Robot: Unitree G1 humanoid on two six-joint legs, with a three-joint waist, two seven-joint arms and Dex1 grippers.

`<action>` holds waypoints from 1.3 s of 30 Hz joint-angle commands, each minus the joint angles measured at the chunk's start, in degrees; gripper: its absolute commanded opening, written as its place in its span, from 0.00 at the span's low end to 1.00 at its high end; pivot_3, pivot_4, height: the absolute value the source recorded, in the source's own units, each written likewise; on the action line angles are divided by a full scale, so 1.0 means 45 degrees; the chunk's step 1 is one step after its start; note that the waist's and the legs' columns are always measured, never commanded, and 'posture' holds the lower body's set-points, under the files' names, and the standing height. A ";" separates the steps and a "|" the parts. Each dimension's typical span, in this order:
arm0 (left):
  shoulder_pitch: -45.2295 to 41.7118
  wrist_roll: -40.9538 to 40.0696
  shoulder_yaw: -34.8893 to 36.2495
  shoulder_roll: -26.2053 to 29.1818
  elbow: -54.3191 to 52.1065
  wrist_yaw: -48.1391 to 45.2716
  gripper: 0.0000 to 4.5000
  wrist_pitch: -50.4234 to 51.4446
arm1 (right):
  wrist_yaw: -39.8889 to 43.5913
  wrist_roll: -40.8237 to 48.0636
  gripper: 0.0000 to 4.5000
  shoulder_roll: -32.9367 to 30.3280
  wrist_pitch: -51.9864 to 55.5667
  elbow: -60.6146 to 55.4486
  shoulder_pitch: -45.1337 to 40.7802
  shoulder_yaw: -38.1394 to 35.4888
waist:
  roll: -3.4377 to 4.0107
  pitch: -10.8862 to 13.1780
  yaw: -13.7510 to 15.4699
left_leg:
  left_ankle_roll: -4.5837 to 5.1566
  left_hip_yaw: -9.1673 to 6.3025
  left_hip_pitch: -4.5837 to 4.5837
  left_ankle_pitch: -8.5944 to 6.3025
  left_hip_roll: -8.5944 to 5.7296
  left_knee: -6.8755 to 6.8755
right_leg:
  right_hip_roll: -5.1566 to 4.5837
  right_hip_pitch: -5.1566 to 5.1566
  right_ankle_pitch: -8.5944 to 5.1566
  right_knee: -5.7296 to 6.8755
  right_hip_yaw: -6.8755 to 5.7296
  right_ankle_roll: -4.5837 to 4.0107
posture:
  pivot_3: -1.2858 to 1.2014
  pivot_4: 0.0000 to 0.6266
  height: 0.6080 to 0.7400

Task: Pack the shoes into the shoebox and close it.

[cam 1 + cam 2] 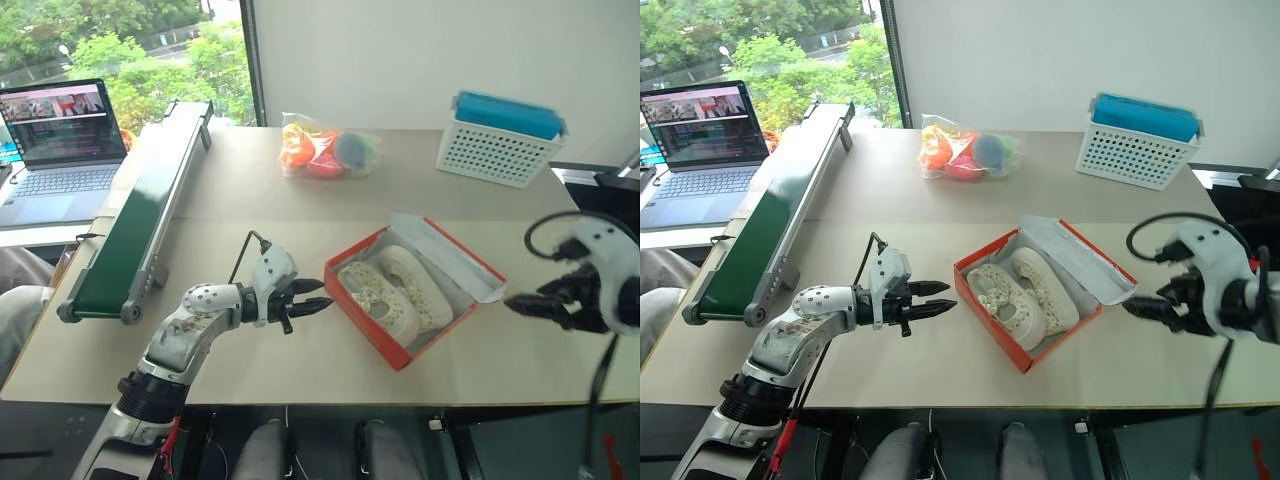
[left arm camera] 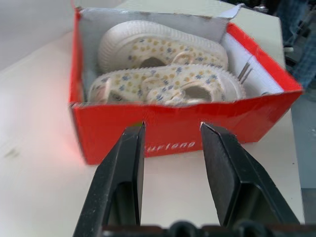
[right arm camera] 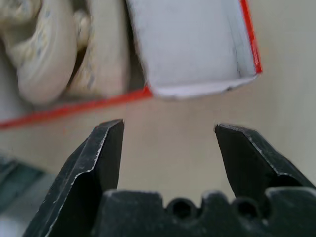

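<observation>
Your shoes point(image 1: 395, 287) lie in the shoebox point(image 1: 372, 322), its lid open; box walls partly hide them. Left gripper point(image 1: 312, 298) and right gripper point(image 1: 525, 304) gape empty.

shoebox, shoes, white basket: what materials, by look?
Shoebox: matte red-orange cardboard, white inside; thin folded walls.
Shoes: likely soft cream fabric with small floral print, ribbed rubbery rims.
White basket: probably rigid plastic, with regular perforations.

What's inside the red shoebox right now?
Both cream-white floral-print shoes lie side by side inside the open red-orange cardboard shoebox. They cover the box floor, so anything beneath them cannot be seen.
</observation>
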 commanded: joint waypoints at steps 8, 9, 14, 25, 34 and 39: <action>-0.0356 0.0079 -0.0100 -0.0186 0.0014 -0.0239 0.42 -0.0256 | -0.0588 -0.0837 0.78 0.0067 -0.2552 -0.1565 0.0409 0.1971 | -0.0001 0.0000 0.0146 | 0.0005 -0.0012 -0.0018 -0.0005 -0.0012 -0.0002 | -0.0006 0.0032 -0.0004 -0.0087 -0.0005 0.0015 | 0.52 0.24 0.73; -0.0357 0.0082 -0.0086 -0.0174 0.0017 -0.0240 0.42 -0.0237 | -0.0301 -0.0941 0.78 -0.0046 -0.3288 -0.2102 0.0683 0.2096 | -0.0001 0.0000 0.0199 | 0.0011 -0.0011 -0.0028 -0.0008 -0.0014 -0.0002 | -0.0009 0.0026 -0.0003 -0.0088 -0.0008 0.0019 | 0.52 0.24 0.73; -0.0428 0.0095 -0.0045 -0.0171 0.0127 -0.0270 0.42 -0.0158 | 0.1520 -0.1712 0.78 -0.0214 -0.7364 -0.3294 0.1024 0.2484 | -0.0002 0.0004 0.0281 | 0.0024 -0.0024 -0.0035 -0.0016 -0.0020 0.0005 | -0.0011 0.0045 -0.0002 -0.0108 -0.0025 0.0041 | 0.52 0.24 0.73; -0.0255 -0.0005 -0.0013 -0.0240 -0.0235 -0.0169 0.42 0.0202 | 0.3958 -0.7016 0.78 -0.1840 -1.4786 -0.0974 0.1319 0.6278 | -0.0001 0.0004 0.0240 | 0.0043 -0.0024 -0.0036 -0.0030 -0.0019 0.0077 | -0.0018 0.0064 0.0015 -0.0127 -0.0024 0.0059 | 0.52 0.24 0.73; 0.0071 -0.0073 0.0041 -0.0250 -0.0697 0.0112 0.42 0.0489 | 0.4606 -0.9303 0.78 -0.0170 -1.6315 0.0849 -0.0574 0.8397 | -0.0001 0.0004 0.0210 | 0.0039 -0.0019 -0.0016 -0.0027 -0.0016 0.0094 | -0.0019 0.0080 0.0022 -0.0118 -0.0023 0.0049 | 0.52 0.24 0.73; 0.0130 -0.0087 0.0069 -0.0243 -0.0828 0.0218 0.42 0.0586 | 0.4961 -1.0211 0.78 0.0789 -1.6522 0.1682 -0.1272 0.9233 | 0.0001 0.0004 0.0244 | 0.0039 -0.0018 -0.0026 -0.0027 -0.0018 0.0092 | -0.0018 0.0072 0.0022 -0.0109 -0.0025 0.0050 | 0.52 0.24 0.73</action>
